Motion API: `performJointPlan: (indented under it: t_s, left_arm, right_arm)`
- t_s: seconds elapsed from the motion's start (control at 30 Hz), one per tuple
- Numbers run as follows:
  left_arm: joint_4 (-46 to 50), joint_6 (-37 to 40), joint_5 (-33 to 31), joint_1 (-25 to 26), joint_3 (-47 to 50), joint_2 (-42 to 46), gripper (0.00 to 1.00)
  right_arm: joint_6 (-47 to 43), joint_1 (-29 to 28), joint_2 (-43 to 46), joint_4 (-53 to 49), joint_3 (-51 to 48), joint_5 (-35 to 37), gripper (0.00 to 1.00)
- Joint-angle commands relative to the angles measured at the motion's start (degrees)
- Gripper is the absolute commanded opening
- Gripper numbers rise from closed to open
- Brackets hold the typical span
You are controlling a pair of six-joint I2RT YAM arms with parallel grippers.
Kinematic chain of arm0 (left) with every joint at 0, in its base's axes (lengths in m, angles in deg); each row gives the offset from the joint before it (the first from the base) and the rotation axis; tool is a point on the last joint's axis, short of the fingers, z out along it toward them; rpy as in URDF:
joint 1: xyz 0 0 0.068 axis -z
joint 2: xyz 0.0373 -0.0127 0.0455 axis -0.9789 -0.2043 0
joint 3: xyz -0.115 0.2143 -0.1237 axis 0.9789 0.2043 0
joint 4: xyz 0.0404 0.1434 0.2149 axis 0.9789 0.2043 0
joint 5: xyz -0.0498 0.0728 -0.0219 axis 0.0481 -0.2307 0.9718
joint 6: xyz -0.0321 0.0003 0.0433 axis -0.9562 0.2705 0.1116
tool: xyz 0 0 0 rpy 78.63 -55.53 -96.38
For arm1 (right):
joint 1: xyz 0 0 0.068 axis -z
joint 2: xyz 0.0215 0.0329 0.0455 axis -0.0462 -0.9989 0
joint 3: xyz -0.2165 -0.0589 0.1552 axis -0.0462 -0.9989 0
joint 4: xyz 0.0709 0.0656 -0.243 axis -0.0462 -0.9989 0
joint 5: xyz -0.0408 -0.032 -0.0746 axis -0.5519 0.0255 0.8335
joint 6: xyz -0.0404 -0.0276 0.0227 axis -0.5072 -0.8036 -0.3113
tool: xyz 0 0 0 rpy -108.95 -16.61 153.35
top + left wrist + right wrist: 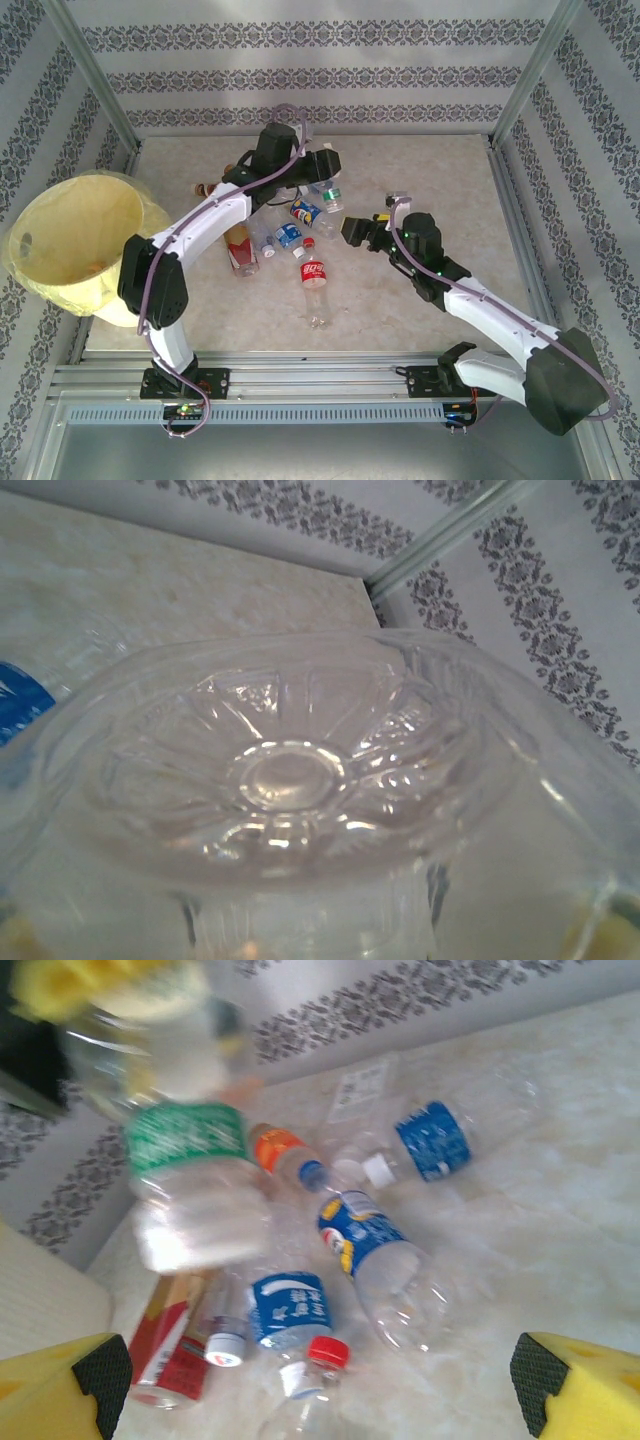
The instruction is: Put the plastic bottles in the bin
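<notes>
As the green-labelled bottle (pixel 332 196) is gripped by the left gripper (pixel 322 178) above the far side of the table (pixel 440 170), the way to the bin (pixel 85 235) is what must be considered. The jaws are closed on this bottle. In the left wrist view its clear moulded base is turned straight to the camera, so its long axis is judged to run along the line of the fingers, away from the wrist. The bin is placed at the left edge, well apart from the held bottle, to the left of the claw and nearer to the arm bases. The left arm is clearly the nearer one to it, so a swing to the left and toward the bases is probably required. The right gripper (pixel 360 232) is opened wide and nothing is held in it. It hangs just right of the other bottles (pixel 285 228), which are lying flat on the table, a red-labelled bottle (pixel 312 278) nearest to the bases.
</notes>
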Motion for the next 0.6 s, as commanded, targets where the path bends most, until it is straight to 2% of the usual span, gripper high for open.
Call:
performJointPlan:
  t_s: [0.0,0.17,0.33,0.57]
  left_arm:
    - [4.3,3.4,-4.7,-1.5,-0.5,4.2,0.58]
    - [7.4,6.4,-9.4,-2.7,0.3,8.5,0.57]
    - [13.7,11.6,-14.6,-3.8,-1.5,12.9,0.57]
    - [22.2,20.6,-27.7,-5.4,-2.7,20.7,0.58]
  right_arm:
    - [2.4,-0.6,0.0,1.1,-1.9,8.6,0.98]
    - [2.7,-0.3,-5.1,3.4,-1.5,12.0,0.98]
    - [1.9,0.0,-9.4,1.9,1.7,7.0,0.98]
    - [-1.8,0.1,-11.1,-1.1,4.1,2.6,0.98]
